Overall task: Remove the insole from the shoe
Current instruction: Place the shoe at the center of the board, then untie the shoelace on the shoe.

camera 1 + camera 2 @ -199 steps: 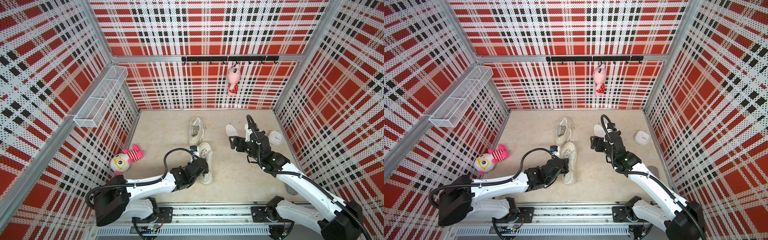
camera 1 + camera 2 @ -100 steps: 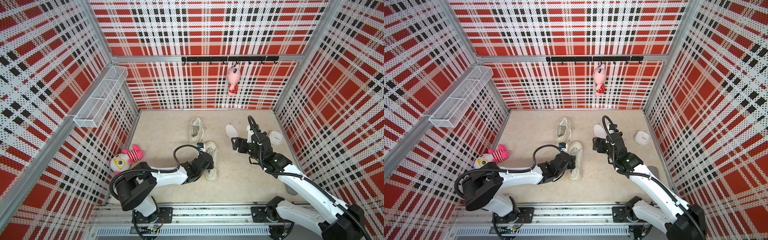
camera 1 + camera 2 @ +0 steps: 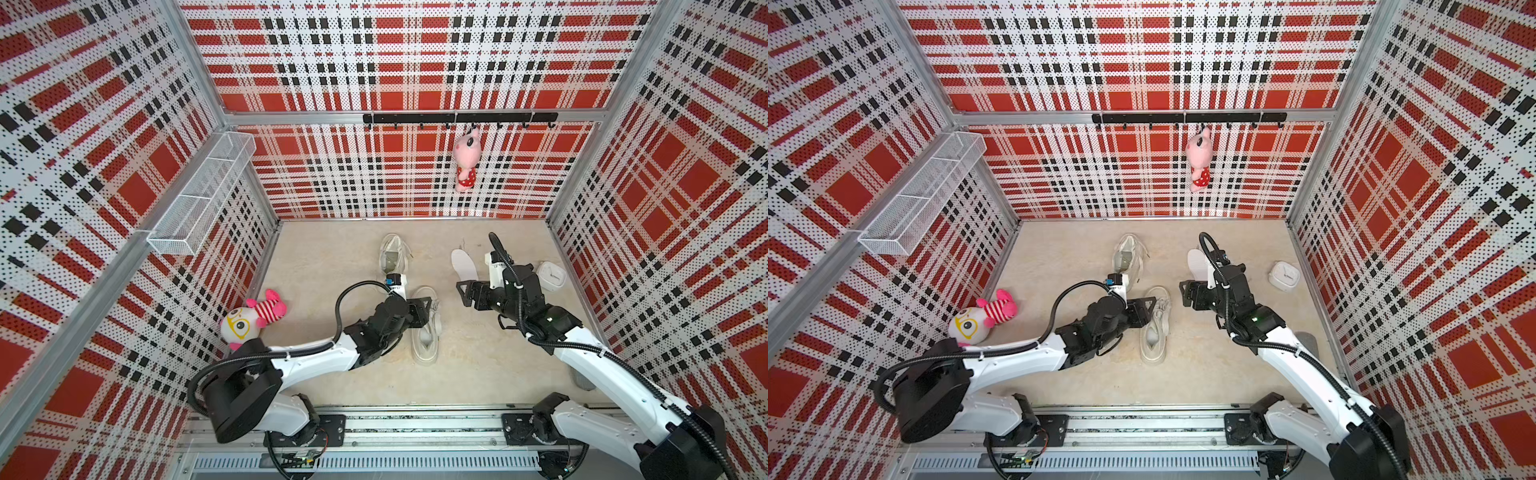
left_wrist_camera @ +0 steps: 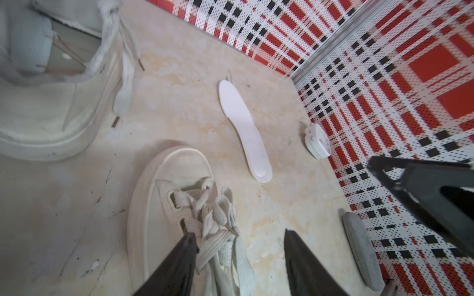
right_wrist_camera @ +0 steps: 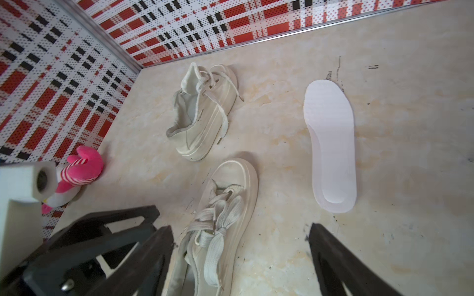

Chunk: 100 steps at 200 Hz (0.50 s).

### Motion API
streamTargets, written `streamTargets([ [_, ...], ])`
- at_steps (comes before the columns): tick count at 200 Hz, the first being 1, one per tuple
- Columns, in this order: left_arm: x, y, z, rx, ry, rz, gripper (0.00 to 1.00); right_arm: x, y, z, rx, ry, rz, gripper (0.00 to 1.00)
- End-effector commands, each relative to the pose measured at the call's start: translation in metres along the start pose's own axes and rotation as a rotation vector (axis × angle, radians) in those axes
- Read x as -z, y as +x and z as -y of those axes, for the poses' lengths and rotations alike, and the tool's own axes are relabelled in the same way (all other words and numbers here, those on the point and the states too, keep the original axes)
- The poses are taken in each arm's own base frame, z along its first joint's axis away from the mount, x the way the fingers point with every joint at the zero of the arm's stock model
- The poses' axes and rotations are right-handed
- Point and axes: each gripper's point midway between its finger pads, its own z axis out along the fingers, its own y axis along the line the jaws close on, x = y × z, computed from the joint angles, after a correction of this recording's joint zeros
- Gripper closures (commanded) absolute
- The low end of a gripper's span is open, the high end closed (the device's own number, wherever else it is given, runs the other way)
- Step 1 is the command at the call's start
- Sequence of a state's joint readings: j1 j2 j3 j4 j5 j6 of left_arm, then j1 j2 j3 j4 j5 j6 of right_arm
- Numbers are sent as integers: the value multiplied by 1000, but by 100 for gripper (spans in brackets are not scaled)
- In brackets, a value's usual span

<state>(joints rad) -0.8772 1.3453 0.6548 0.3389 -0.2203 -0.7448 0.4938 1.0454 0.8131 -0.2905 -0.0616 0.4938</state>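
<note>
As left tool (image 4: 239, 233) and right tool (image 5: 239, 226) both gaped empty, I judged bracing the shoe (image 4: 166, 179) first wisest.

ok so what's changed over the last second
The left gripper dragged the near shoe a little toward the robot's right, then opened and let it go; its jaws now stand apart over the laces. The right gripper stayed open, and the insole and the far shoe kept their places.

shoes (image 3: 424, 345) (image 3: 390, 253): 2
insole (image 3: 463, 264): 1
plush toys (image 3: 249, 322) (image 3: 466, 160): 2
timer (image 3: 550, 277): 1
grey pad (image 4: 360, 248): 1
basket (image 3: 199, 195): 1
hook rail (image 3: 457, 118): 1
</note>
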Motion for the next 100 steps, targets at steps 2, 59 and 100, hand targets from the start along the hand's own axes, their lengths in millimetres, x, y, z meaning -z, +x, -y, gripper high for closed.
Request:
streamTargets([
  [2,20,-24,-1,-39,59,55,39,-2,6,-30,51,-177,-48,14],
  [59,66,-60,-46,-36,68,221,32,-23,65,-47,-27,-333,-273,22],
  [100,68,-46,-52,-69,98,190,29,-38,99,-46,-103,-355,-353,24],
])
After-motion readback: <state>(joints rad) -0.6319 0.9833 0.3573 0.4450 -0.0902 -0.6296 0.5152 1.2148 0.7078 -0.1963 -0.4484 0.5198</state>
